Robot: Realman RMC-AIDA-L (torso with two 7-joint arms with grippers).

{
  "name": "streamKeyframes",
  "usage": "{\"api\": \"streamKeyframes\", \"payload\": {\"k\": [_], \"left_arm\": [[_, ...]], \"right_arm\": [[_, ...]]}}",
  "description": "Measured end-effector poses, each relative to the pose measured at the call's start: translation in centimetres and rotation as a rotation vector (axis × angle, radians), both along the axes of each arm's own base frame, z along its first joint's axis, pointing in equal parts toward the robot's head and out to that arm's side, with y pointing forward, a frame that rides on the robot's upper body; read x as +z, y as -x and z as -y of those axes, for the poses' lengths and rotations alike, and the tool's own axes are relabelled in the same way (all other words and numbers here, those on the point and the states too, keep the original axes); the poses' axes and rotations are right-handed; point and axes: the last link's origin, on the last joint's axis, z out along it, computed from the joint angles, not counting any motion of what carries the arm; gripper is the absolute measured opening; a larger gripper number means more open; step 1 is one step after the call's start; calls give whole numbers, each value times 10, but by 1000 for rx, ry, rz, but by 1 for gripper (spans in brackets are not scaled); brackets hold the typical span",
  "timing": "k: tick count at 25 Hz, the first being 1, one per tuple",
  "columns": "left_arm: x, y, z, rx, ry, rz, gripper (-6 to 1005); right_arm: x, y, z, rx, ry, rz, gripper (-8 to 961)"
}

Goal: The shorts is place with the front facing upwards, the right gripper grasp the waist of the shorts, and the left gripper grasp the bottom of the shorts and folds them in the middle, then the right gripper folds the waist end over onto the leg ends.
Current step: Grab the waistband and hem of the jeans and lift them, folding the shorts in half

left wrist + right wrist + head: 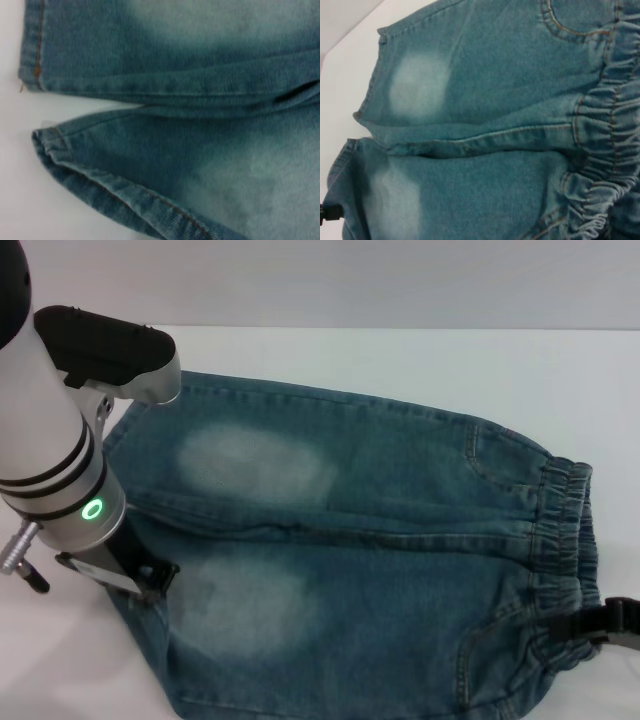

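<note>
the shorts [380, 570] lie spread flat on the white bench [420, 355], front side up, with the legs running toward the robot's left and the gathered elastic waist [565, 570] at its right. both legs carry a pale faded patch, and a seam runs along the middle between them.

the left gripper [150, 580] is down at the bottom of the shorts [125, 430], at the hem of the nearer leg; a green ring glows on the arm above it. its black tip grips the denim at the hem, the jaws nearly shut on the cloth. the left wrist view shows the two hem edges [47, 140] lying slightly apart, with bare bench between them.

the right gripper [610, 625] shows only as a dark tip at the waist, on the near corner of the elastic band; how its jaws stand cannot be told. the right wrist view shows the puckered band and a stitched pocket [570, 20].
</note>
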Motion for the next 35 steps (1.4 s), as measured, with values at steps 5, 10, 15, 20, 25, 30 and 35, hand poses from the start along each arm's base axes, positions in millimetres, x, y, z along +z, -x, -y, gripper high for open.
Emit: {"api": "streamKeyframes", "payload": {"k": [5,10,15,20,25,30,35], "left_arm": [[1,-3,-7,-44,-50,36,175],[4,-5,-22,-124,-166,118,180],[6,-4,-35,-185,-236,155,185],[13,-2,-48,-251,-340,214,190],[22,4,-59,-309,-471,278,195],[28,13,-68,-334,-579,323,200],[27,22,-76,-319,-627,353,205]], "right_arm": [[5,9,-8,48,-33,-15,8],[12,22,-26,125,-136,-50,8],[25,33,-47,198,-242,-44,7],[41,31,-65,247,-374,1,7],[52,24,-74,271,-511,-3,7],[48,6,-79,229,-613,-67,7],[39,-8,-82,172,-656,-123,8]]}}
